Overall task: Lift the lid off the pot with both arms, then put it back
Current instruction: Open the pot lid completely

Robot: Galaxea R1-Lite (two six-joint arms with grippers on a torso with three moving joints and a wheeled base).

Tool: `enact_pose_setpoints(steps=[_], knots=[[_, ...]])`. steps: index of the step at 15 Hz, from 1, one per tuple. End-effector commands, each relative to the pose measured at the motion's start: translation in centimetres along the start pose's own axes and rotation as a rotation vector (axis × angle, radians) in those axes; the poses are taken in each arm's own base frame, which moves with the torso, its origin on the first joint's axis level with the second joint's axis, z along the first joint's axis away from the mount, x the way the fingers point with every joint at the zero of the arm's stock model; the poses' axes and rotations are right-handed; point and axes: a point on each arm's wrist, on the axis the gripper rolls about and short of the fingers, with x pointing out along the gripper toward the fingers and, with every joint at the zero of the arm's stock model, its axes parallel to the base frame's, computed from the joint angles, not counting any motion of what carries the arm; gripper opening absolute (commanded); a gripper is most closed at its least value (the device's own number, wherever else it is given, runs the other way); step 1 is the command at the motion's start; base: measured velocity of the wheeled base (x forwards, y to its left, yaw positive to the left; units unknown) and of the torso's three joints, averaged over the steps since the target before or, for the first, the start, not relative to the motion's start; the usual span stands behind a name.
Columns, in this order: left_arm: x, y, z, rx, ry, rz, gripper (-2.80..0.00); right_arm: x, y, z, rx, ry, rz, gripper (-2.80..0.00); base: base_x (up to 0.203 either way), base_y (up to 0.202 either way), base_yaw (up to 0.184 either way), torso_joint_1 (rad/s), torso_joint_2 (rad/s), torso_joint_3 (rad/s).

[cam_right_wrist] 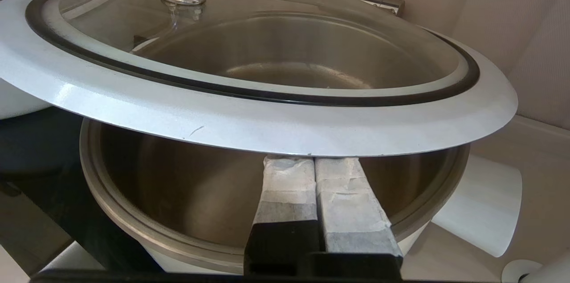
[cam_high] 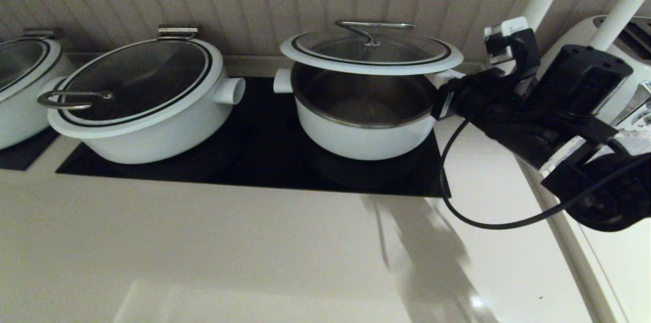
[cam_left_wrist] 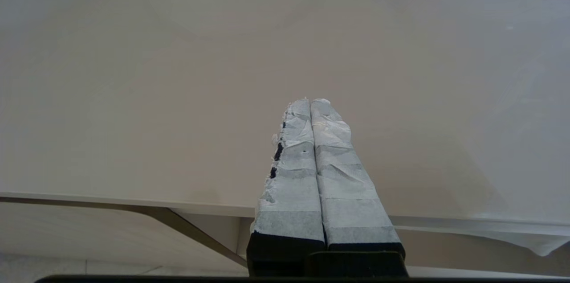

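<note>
The glass lid (cam_high: 371, 56) with white rim and bent steel handle hangs above the deep white pot (cam_high: 363, 135), whose steel inside shows beneath it. My right gripper (cam_high: 440, 80) reaches in from the right, under the lid's right edge. In the right wrist view its taped fingers (cam_right_wrist: 287, 180) are pressed together beneath the lid (cam_right_wrist: 267, 122), with the rim resting on top of them over the pot (cam_right_wrist: 133, 225). The tips are hidden by the rim. My left gripper (cam_left_wrist: 310, 101) is shut with nothing in it, over bare counter near the front edge, away from the pot.
A wider lidded white pot (cam_high: 142, 104) stands to the left on the black cooktop (cam_high: 254, 165), and another (cam_high: 20, 89) at the far left. A white toaster (cam_high: 630, 58) and two white poles stand at the right. A black cable (cam_high: 483, 221) loops over the counter.
</note>
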Motion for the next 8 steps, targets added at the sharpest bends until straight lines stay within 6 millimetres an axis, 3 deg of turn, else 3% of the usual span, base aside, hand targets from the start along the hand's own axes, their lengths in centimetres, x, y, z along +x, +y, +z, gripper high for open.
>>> enact_pose_setpoints(steps=[1,8], knots=[[-0.1,0.0,0.0,0.001,-0.008,0.0,-2.8,0.0,0.0,0.3,-0.002,-0.014,-0.001,-2.8,0.0,0.0,0.0,0.0,0.0,0.0],[-0.1,0.0,0.0,0.001,-0.008,0.0,-2.8,-0.4,-0.2,1.5,-0.004,-0.071,-0.007,-2.8,0.0,0.0,0.0,0.0,0.0,0.0]])
